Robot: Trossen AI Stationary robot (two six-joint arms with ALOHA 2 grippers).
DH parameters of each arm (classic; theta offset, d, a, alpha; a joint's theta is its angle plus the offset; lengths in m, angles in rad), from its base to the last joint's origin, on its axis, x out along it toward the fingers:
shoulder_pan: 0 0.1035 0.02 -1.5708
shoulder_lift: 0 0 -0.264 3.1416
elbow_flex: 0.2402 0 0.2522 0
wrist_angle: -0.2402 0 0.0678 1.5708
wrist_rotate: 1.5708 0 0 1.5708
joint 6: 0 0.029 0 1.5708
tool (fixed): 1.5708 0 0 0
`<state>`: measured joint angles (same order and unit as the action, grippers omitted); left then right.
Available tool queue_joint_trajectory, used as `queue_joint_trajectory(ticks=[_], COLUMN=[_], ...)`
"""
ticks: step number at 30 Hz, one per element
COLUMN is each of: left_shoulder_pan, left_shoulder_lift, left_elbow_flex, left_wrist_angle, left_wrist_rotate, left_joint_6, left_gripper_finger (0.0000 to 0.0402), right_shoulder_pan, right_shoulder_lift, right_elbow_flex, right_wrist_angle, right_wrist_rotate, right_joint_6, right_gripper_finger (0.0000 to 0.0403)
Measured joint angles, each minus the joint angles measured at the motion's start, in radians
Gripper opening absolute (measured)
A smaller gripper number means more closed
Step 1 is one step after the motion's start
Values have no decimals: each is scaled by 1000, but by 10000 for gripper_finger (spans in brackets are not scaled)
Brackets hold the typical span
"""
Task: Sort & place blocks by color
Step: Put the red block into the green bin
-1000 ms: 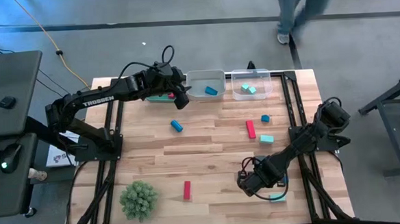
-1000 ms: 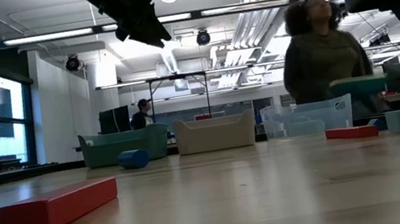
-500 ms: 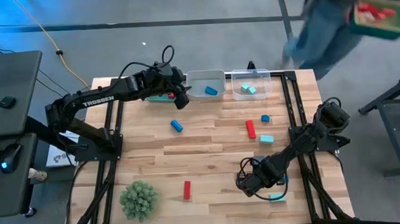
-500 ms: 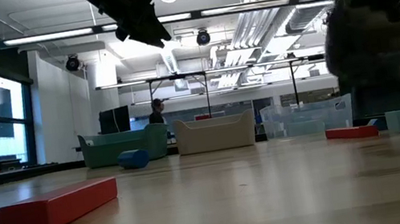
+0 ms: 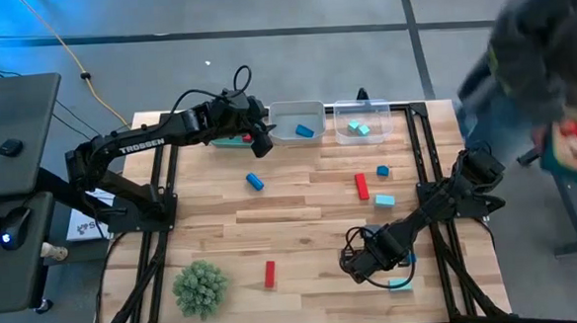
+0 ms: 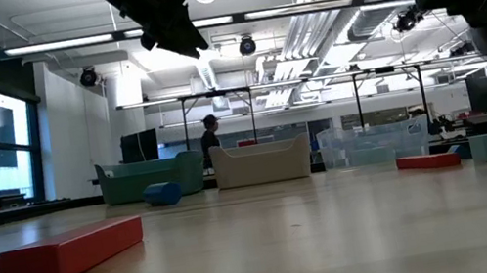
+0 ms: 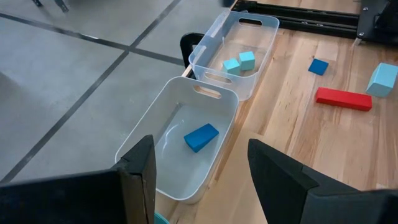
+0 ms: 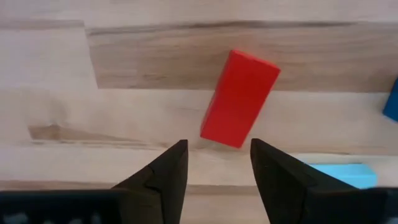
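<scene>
1. High view: the left gripper (image 5: 258, 133) is hovering at the far edge of the table (image 5: 301, 205), beside the grey bin (image 5: 295, 110). That bin is holding one blue block (image 5: 305, 131); the clear bin (image 5: 361, 107) next to it is holding two teal blocks (image 5: 358, 128). A green bin (image 5: 230, 141) is mostly hidden under the left arm.
2. The right gripper (image 5: 357, 262) is sitting low near the front right of the table, with a teal bar (image 5: 401, 283) just beside it. Loose on the boards: a blue piece (image 5: 255, 181), a red bar (image 5: 361, 185), a small blue cube (image 5: 382, 170), a teal cube (image 5: 384, 201) and a second red bar (image 5: 269, 273) near the spiky green ball (image 5: 200, 288). A person (image 5: 540, 59) is passing at the right (blurred).
3. Low view: a long red bar (image 6: 70, 253) is lying nearest the camera; the three bins are lining the far edge.
4. Left wrist view: the left fingers (image 7: 140, 168) are standing wide apart, holding nothing, above the grey bin (image 7: 163, 112) with its blue block (image 7: 201, 137).
5. Right wrist view: the right fingers (image 8: 163, 174) are spread apart and empty, pointing at a red bar (image 8: 239, 99) that is lying flat just beyond their tips, untouched.
</scene>
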<state>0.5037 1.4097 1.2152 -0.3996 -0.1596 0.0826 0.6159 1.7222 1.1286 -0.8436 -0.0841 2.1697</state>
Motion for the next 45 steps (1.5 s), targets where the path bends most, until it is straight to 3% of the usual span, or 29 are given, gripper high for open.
queue_joint_trajectory(ticks=[5, 16, 35, 40, 45], left_shoulder_pan=[0, 0, 0, 0, 0], left_shoulder_lift=[0, 0, 0, 0, 0], left_elbow_flex=[0, 0, 0, 0, 0], left_wrist_angle=[0, -5, -15, -21, -22], left_wrist_rotate=[0, 0, 0, 0, 0], left_joint_6=[0, 0, 0, 0, 0], left_gripper_finger=[172, 172, 172, 172, 172], right_shoulder_pan=[-9, -13, 6, 6, 6], right_shoulder_lift=[0, 46, 141, 142, 143], right_elbow_flex=[0, -1, 1, 1, 2], right_wrist_angle=[13, -4, 31, 35, 40], right_wrist_rotate=[-19, -43, -42, -38, -37], right_joint_6=[-46, 79, 101, 96, 90], right_gripper_finger=[171, 216, 217, 191, 124])
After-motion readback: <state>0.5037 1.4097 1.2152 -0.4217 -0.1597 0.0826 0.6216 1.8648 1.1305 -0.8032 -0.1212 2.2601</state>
